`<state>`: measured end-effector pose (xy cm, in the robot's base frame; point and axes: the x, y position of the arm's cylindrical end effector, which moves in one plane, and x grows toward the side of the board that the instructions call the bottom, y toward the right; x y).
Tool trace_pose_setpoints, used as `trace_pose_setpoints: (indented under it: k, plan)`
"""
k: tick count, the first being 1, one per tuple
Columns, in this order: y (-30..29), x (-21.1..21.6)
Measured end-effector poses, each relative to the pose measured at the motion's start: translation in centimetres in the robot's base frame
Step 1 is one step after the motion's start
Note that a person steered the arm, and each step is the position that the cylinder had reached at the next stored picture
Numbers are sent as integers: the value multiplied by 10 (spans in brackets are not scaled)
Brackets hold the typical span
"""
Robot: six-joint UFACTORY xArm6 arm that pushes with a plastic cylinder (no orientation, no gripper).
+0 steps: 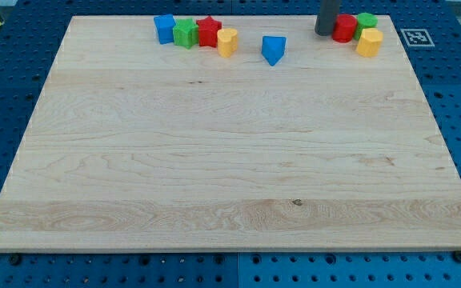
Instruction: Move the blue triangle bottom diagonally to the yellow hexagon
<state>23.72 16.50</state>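
Note:
The blue triangle (273, 50) lies near the view's top, a little right of centre, on the wooden board (230, 160). A yellow heart (227, 42) sits just to its left, at the right end of a row of blocks. A second yellow block (369, 42) lies at the view's top right. My tip (325, 32) is the lower end of a dark rod at the top right, touching the left side of a red block (345, 29). It stands well to the right of the blue triangle.
A row at the top left holds a blue block (164, 28), a green block (185, 34) and a red star (208, 31). A green block (366, 21) sits by the red one at the top right. A marker tag (415, 37) lies beyond the board's right corner.

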Motion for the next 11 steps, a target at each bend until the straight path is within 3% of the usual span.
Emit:
trace_pose_setpoints:
  k: [1, 3, 4, 6, 8, 9, 11]
  plan:
    - [-16, 0]
    - [-102, 13]
    - [-114, 38]
    - [-63, 78]
    - [-133, 85]
    - [-121, 97]
    - [-21, 97]
